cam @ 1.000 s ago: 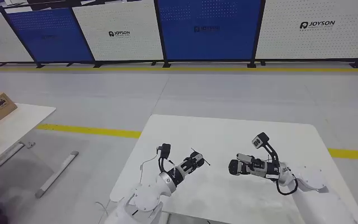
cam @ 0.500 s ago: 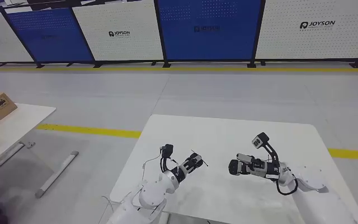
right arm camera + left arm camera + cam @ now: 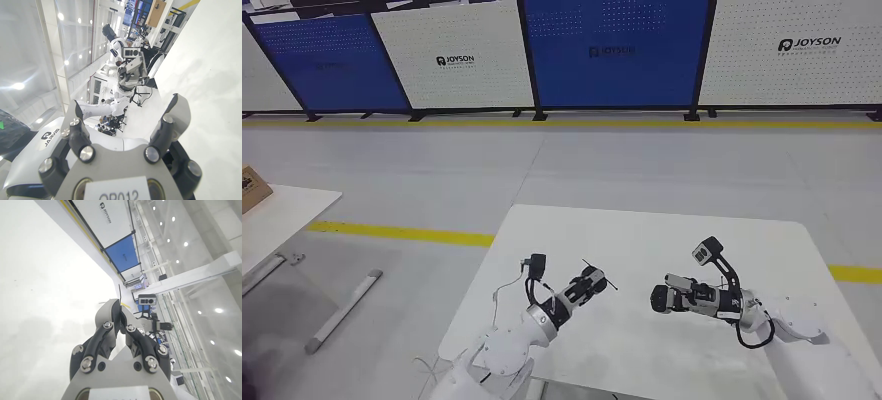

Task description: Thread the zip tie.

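A thin black zip tie (image 3: 119, 294) sticks out from between the pressed pads of my left gripper (image 3: 119, 306), which is shut on it. From above, the left gripper (image 3: 594, 281) hangs over the left half of the white table (image 3: 662, 240), the zip tie (image 3: 602, 277) crossing its tip as a dark line. My right gripper (image 3: 125, 103) stands open with nothing between its fingers. It (image 3: 656, 298) sits over the right half of the table, pointing at the left gripper a short way off. The left gripper (image 3: 132, 71) also appears far off in the right wrist view.
The table's front edge (image 3: 572, 385) lies close under both arms. Bare tabletop stretches behind them toward the far edge. A second white table (image 3: 282, 215) stands off to the left across the floor.
The left arm shifted slightly back and forth, ending near where it began with the zip tie still held. The right arm has kept still.
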{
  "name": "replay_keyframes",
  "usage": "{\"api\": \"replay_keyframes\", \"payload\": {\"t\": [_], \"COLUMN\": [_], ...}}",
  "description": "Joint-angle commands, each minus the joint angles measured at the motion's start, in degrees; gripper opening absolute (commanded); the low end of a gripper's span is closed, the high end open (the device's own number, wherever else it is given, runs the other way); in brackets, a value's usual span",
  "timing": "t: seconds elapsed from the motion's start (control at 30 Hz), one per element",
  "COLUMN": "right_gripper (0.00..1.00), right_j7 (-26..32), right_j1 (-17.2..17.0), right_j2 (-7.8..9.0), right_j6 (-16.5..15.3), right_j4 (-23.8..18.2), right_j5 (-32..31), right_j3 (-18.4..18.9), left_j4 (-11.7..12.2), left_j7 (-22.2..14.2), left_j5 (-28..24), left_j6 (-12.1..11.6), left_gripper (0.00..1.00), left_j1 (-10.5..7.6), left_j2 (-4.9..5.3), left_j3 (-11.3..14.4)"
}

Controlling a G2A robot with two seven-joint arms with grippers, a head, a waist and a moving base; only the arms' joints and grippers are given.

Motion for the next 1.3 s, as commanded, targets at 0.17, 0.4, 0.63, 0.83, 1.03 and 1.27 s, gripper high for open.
{"api": "replay_keyframes", "payload": {"t": [0.17, 0.4, 0.63, 0.83, 1.03, 1.27], "right_gripper": [1.00, 1.00, 1.00, 1.00, 1.00, 1.00], "right_j7": [0.0, 0.0, 0.0, 0.0, 0.0, 0.0], "right_j1": [0.0, 0.0, 0.0, 0.0, 0.0, 0.0], "right_j2": [0.00, 0.00, 0.00, 0.00, 0.00, 0.00], "right_j6": [0.0, 0.0, 0.0, 0.0, 0.0, 0.0], "right_j4": [0.0, 0.0, 0.0, 0.0, 0.0, 0.0], "right_j5": [0.0, 0.0, 0.0, 0.0, 0.0, 0.0], "right_j3": [0.0, 0.0, 0.0, 0.0, 0.0, 0.0], "left_j4": [-2.4, -2.4, 0.7, 6.8, 8.6, 8.6], "left_j7": [-0.6, -0.6, -0.8, -3.2, -3.2, -3.2], "left_j5": [2.0, 2.0, 5.4, 9.0, 11.1, 11.1], "left_j6": [-1.7, -1.7, 0.8, 2.1, 2.1, 2.1], "left_gripper": [0.00, 0.00, 0.00, 0.00, 0.00, 0.00], "left_j1": [2.86, 2.86, 1.33, -1.03, -1.80, -1.80], "left_j2": [0.50, 0.50, 0.52, 0.65, 0.67, 0.67], "left_j3": [-1.6, -1.6, -0.6, 0.8, 1.5, 1.5]}}
